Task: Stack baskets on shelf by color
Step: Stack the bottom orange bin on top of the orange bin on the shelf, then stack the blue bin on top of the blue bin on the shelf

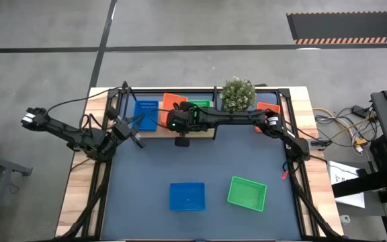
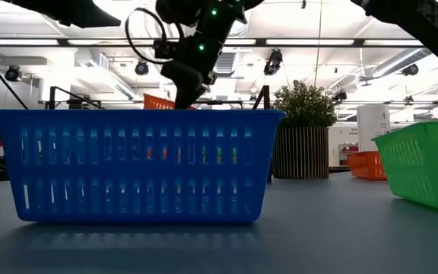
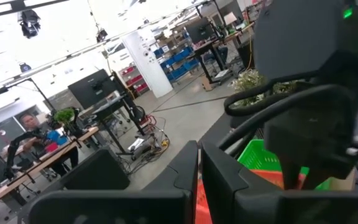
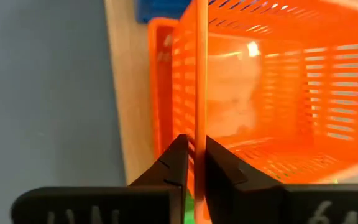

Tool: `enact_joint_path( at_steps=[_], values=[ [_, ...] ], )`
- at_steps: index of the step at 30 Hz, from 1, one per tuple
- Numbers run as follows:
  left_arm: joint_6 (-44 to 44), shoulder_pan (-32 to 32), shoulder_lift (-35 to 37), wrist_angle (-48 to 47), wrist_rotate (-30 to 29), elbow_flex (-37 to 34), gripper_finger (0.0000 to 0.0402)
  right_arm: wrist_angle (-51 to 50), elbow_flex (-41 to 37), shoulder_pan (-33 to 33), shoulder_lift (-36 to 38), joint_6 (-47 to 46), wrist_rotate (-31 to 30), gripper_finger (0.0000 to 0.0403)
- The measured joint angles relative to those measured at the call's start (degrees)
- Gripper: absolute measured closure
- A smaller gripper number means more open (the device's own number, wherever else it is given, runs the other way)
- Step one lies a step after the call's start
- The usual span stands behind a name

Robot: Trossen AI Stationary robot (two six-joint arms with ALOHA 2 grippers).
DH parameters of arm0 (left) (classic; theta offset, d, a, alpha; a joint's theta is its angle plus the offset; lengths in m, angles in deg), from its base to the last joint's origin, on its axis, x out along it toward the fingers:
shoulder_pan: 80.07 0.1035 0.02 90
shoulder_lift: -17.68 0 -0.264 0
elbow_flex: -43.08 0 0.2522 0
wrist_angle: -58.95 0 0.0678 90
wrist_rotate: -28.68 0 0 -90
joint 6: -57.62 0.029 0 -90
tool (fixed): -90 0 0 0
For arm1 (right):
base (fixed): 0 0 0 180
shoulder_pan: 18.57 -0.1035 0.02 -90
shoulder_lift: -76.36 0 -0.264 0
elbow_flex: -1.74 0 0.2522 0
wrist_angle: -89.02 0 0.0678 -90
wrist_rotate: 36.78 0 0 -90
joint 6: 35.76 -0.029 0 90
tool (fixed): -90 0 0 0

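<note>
Orange basket point(image 4: 260, 93) sits over the shelf point(image 1: 154, 129) at the table's back, its rim pinched between my right gripper point(image 4: 195, 163) fingers. A blue basket point(image 1: 146, 114) sits on the shelf beside it. Left gripper point(image 1: 134, 136) hangs closed and empty near the shelf's left end. Loose blue basket point(image 1: 187, 196) and green basket point(image 1: 247, 193) rest side by side near the table's front.
</note>
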Motion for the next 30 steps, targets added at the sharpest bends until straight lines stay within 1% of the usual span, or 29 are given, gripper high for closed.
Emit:
enact_joint_path(
  at_steps=[8, 11, 14, 18, 20, 23, 26, 30],
  values=[
    [0.0, 0.02, -0.28, 0.1, 0.26, 0.0, 0.0398, -1.05, 0.24, -0.04, 0.06, 0.39, 0.02, 0.0322],
    [0.0, 0.02, -0.39, 0.11, 0.37, -0.02, 0.0398, -1.65, 0.24, -0.02, 0.61, 0.6, 0.0, 0.0313],
    [-0.02, 0.02, -0.64, 0.21, 0.37, -0.02, 0.0398, -4.48, 0.26, -0.23, 1.79, 0.18, -0.06, 0.031],
    [-0.03, 0.02, -1.01, 0.24, 2.54, -0.02, 0.0398, -10.7, 0.26, -1.71, 4.43, -3.84, -0.01, 0.0317],
    [-0.04, 0.02, -1.3, 0.2, 5.5, -0.02, 0.0398, -13.86, 0.07, -3.06, 6.1, -6.99, -0.07, 0.0325],
    [-0.04, 0.02, -1.9, 0.7, 10.78, -0.02, 0.0398, -14.79, -2.38, -6.64, 8.86, -10.0, -0.47, 0.0341],
    [0.11, -0.02, -2.87, 2.96, 14.19, -0.04, 0.0398, -10.76, -7.53, -11.47, 11.37, -11.22, -1.63, 0.0358],
    [0.14, -0.02, -4.48, 4.96, 15.88, 0.34, 0.0398, 0.64, -18.15, -17.42, 15.77, -11.49, -4.8, 0.0382]
  ],
)
